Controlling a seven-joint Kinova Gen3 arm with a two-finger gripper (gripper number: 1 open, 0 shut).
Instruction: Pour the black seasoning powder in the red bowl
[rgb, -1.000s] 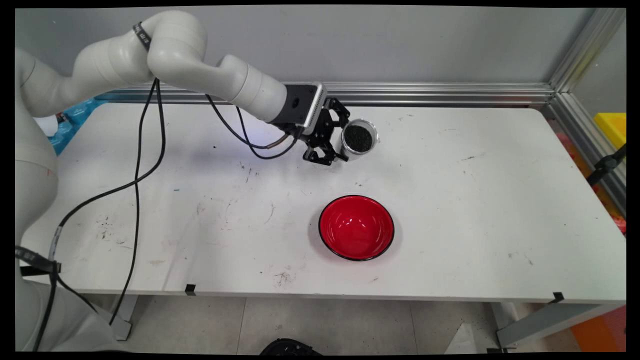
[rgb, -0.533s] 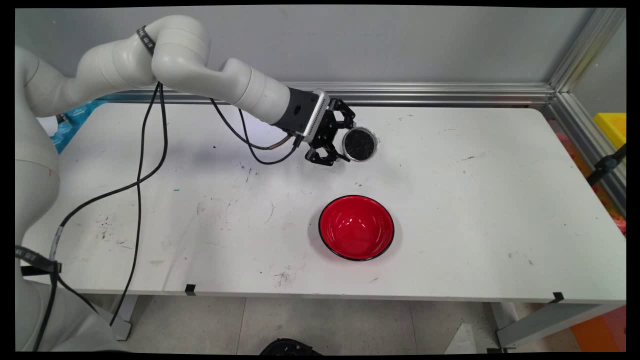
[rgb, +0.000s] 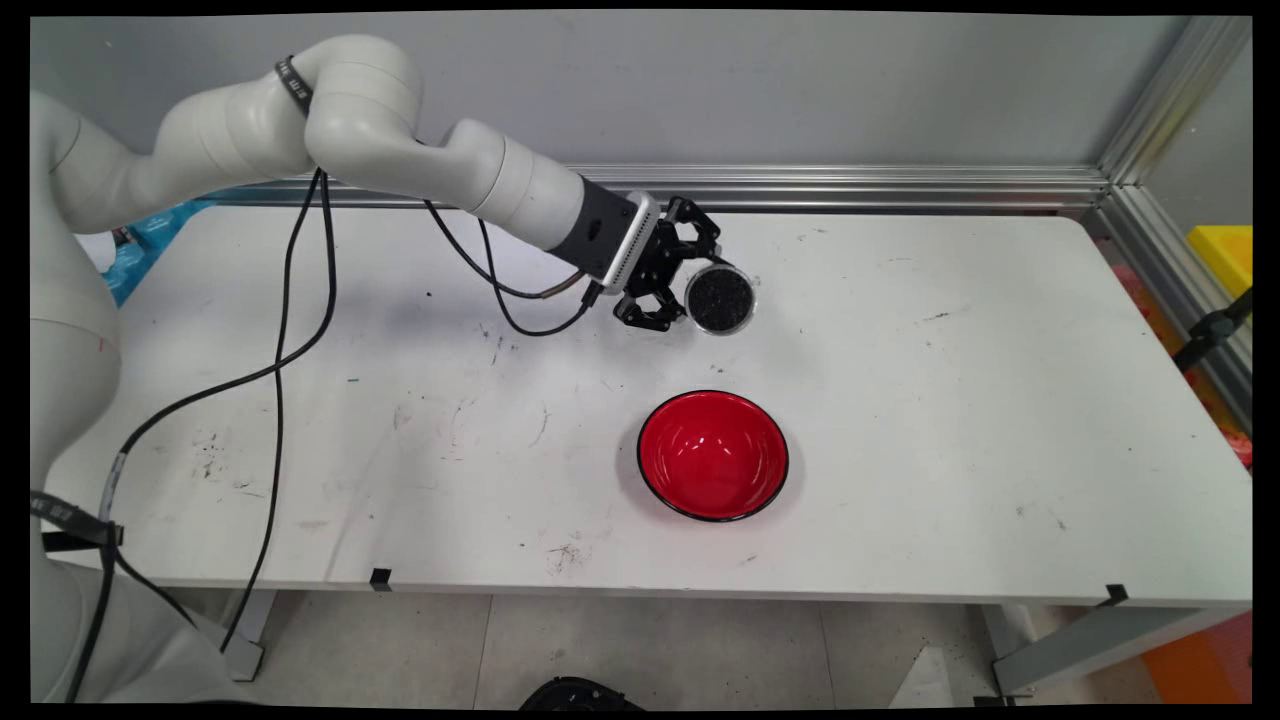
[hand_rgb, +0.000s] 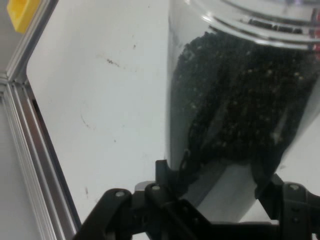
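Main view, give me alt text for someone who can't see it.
A white robot arm's black two-finger gripper is shut on a clear plastic cup of black granules, tilted with its mouth towards the camera, above the far side of a scuffed white table. A glossy red bowl with a black rim sits empty nearer the camera.

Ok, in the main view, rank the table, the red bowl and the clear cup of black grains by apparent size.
1. white table, largest by far.
2. red bowl.
3. clear cup of black grains, smallest, held in the gripper; it sits farther from the camera.
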